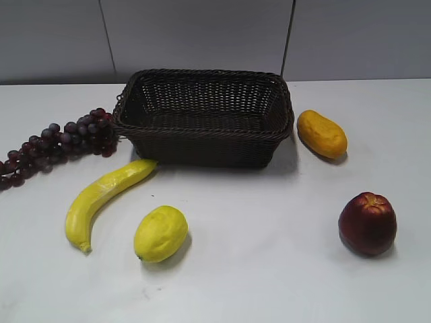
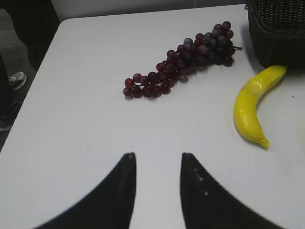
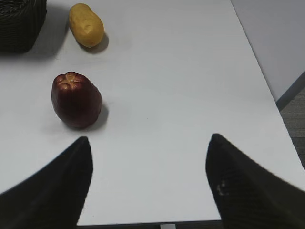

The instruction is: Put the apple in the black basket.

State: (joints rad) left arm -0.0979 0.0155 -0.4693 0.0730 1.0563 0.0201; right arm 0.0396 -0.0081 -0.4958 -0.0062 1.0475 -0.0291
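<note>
The dark red apple (image 1: 368,223) stands upright on the white table at the front right; it also shows in the right wrist view (image 3: 76,100), ahead and left of my right gripper (image 3: 150,140), which is wide open and empty. The black basket (image 1: 205,128) stands empty at the back middle; its corner shows in the left wrist view (image 2: 279,28) and in the right wrist view (image 3: 21,24). My left gripper (image 2: 157,156) is open and empty over bare table, short of the grapes. Neither gripper shows in the exterior view.
A purple grape bunch (image 1: 57,142) lies left of the basket, a banana (image 1: 101,198) and a lemon (image 1: 160,233) in front of it, a yellow potato-like fruit (image 1: 322,133) at its right. The table's right edge (image 3: 267,81) is near my right gripper.
</note>
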